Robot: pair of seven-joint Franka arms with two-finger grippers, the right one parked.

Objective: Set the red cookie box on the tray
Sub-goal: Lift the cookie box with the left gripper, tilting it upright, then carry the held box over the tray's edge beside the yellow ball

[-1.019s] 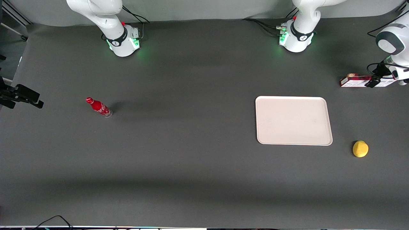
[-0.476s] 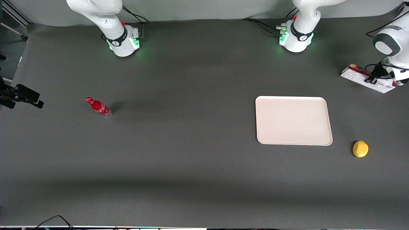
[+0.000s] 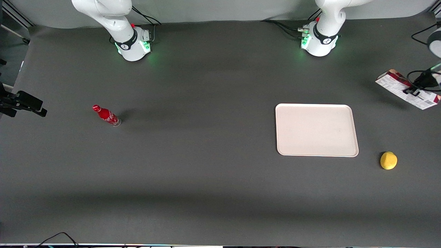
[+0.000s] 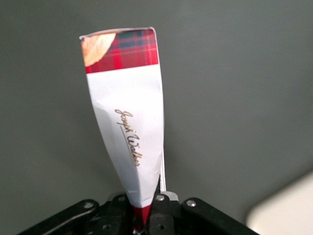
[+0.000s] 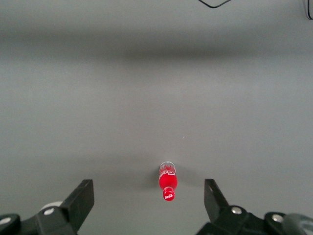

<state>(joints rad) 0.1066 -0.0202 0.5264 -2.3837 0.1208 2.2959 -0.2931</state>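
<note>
The red cookie box (image 3: 406, 89) hangs tilted above the table at the working arm's end, a white printed side facing the front camera. My gripper (image 3: 413, 91) is shut on it near its middle. In the left wrist view the red cookie box (image 4: 128, 117) sticks out from between the closed fingers (image 4: 164, 218), white side with gold script, tartan red end farthest away. The tray (image 3: 316, 130), pale cream-pink and bare, lies flat on the table, nearer the front camera than the box. A corner of the tray (image 4: 288, 208) also shows in the left wrist view.
A yellow lemon-like ball (image 3: 388, 160) sits beside the tray, nearer the front camera. A small red soda bottle (image 3: 106, 115) lies toward the parked arm's end of the table. Two arm bases (image 3: 318, 36) stand at the table's back edge.
The box has left the table: my gripper lifted it and carried it a little nearer the front camera, and it has tilted from level to slanting.
</note>
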